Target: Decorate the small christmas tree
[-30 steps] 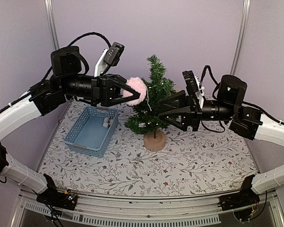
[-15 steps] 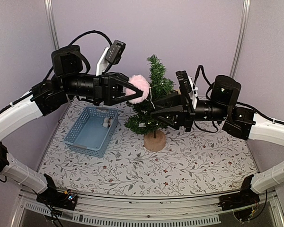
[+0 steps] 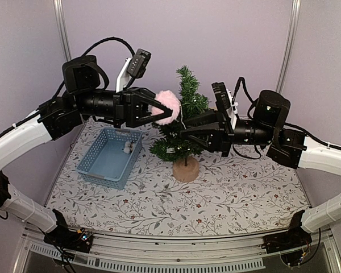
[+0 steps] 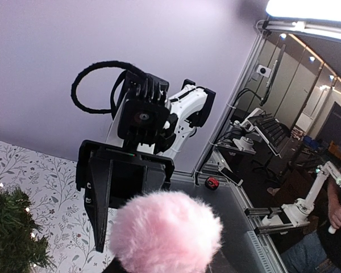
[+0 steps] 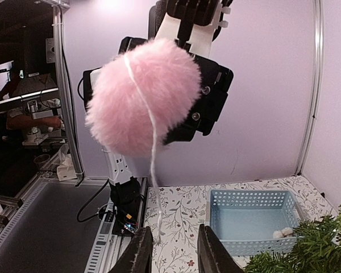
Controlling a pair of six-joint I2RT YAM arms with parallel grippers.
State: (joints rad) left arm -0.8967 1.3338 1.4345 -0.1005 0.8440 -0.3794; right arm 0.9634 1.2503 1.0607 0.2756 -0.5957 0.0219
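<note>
- A cloth [image 3: 244, 193] printed with leafy sprigs and small red flowers covers the table inside a booth of plain lavender walls [image 3: 227, 40], with a silver metal post [image 3: 61, 28] at each back corner.
- At the left of the cloth sits a blue basket [image 3: 90, 151], rectangular, plastic and perforated in a grid, with a few small white pieces [image 3: 127, 149] lying at its far end.
- Above the basket the left gripper [image 3: 157, 112], black with triangular fingers, reaches rightward, clamped on a pink pom-pom [image 3: 167, 107], round and fluffy.
- A thin white string [image 5: 152, 148] runs over the pom-pom and hangs down below it.
- The small christmas tree [image 3: 188, 102] stands upright near the middle of the table, just right of the basket, dark green and bristly on a round tan wooden base [image 3: 186, 169]; tiny lights dot its branches.
- The pom-pom is held up clear in front of the tree's upper left side, well above the cloth.
- From the right, the right gripper [image 3: 183, 132] points leftward across the tree's middle branches, below the pom-pom.
- Its jaws stand only narrowly apart, and in the right wrist view the string's loose end hangs at the gap, close to one finger [image 5: 139, 250]; whether it touches cannot be told.
</note>
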